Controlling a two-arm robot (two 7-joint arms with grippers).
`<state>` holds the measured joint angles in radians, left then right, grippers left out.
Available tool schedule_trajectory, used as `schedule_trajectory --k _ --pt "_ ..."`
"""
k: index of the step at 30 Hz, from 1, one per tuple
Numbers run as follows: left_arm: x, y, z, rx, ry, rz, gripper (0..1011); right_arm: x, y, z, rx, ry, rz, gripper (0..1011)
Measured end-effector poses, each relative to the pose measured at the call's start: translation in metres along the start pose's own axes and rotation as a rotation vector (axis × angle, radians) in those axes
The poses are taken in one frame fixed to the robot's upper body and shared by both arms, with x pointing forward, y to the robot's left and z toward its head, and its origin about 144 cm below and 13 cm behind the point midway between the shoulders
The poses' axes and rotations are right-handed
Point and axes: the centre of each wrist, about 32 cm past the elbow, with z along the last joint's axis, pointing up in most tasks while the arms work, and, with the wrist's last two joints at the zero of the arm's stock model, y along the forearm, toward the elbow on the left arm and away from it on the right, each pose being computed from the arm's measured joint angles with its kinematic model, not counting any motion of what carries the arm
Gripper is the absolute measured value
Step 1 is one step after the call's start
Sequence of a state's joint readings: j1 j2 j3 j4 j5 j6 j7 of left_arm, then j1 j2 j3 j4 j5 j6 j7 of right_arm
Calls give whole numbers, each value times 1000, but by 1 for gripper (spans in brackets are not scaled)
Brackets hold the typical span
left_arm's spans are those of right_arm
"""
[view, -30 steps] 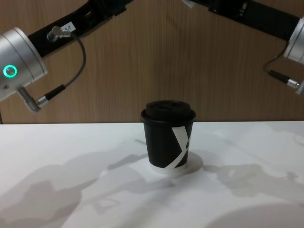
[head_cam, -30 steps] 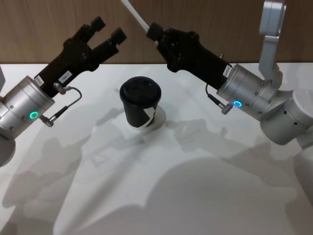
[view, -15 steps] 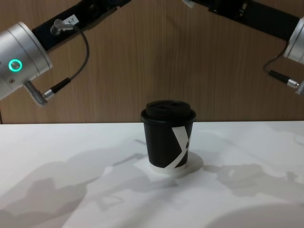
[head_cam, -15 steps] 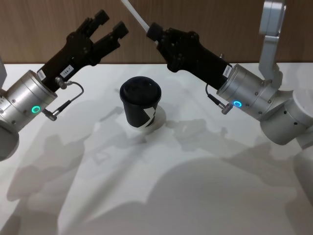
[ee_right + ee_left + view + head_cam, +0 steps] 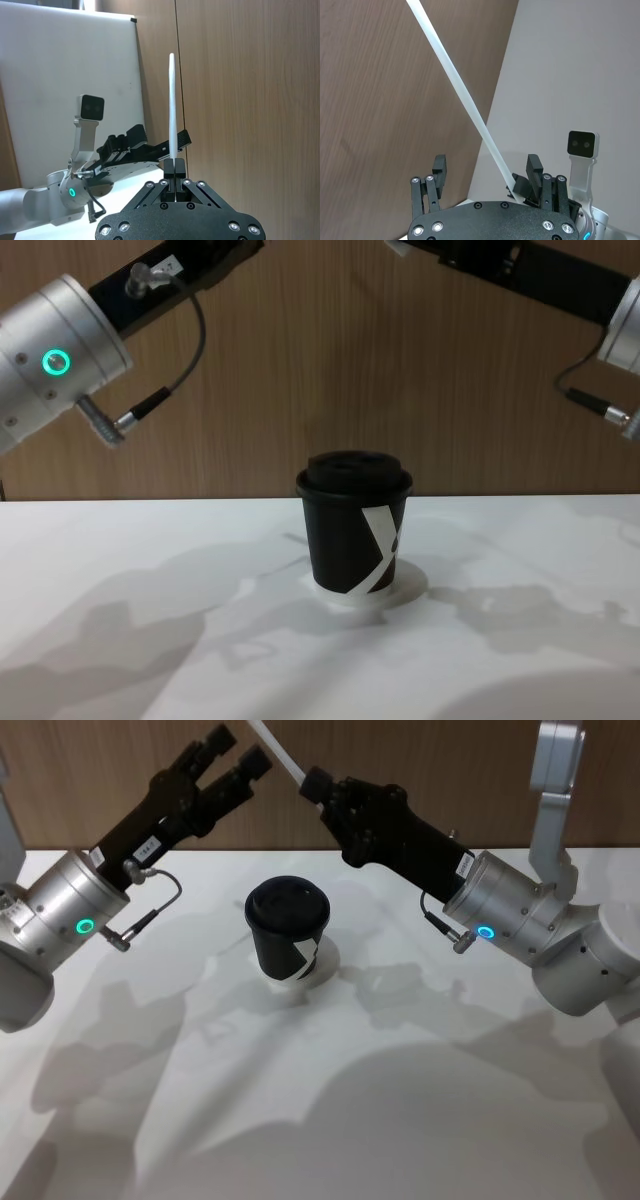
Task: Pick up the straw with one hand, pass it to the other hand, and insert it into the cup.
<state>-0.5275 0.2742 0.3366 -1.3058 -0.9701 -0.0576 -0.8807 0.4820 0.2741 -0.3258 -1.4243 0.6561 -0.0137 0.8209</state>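
The white straw (image 5: 280, 752) slants up and away above the table, and my right gripper (image 5: 312, 786) is shut on its lower end. From the right wrist, the straw (image 5: 172, 110) rises straight out of that shut right gripper (image 5: 172, 167). My left gripper (image 5: 238, 750) is open and raised, its fingertips just left of the straw. Through the left wrist camera the straw (image 5: 465, 100) runs across the gap of the open left gripper (image 5: 487, 167), nearer one finger. The black lidded cup (image 5: 288, 930) stands upright below both grippers, also the cup (image 5: 355, 535) with its white mark.
The white table (image 5: 320, 1100) is bare around the cup, with arm shadows on it. A wooden wall (image 5: 300, 360) stands behind. My right arm's silver wrist (image 5: 510, 910) and white upper link (image 5: 555, 780) fill the right side.
My left gripper, still open, has risen and moved right, closing in on the straw. The right gripper, the straw and the cup have stayed put.
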Motion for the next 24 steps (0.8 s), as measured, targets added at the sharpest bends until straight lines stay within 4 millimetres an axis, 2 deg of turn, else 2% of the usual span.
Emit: schedule_trajectory --k 24 --pt "17 -21 -4 -35 57 -55 1003 0 0 0 0 0 0 15"
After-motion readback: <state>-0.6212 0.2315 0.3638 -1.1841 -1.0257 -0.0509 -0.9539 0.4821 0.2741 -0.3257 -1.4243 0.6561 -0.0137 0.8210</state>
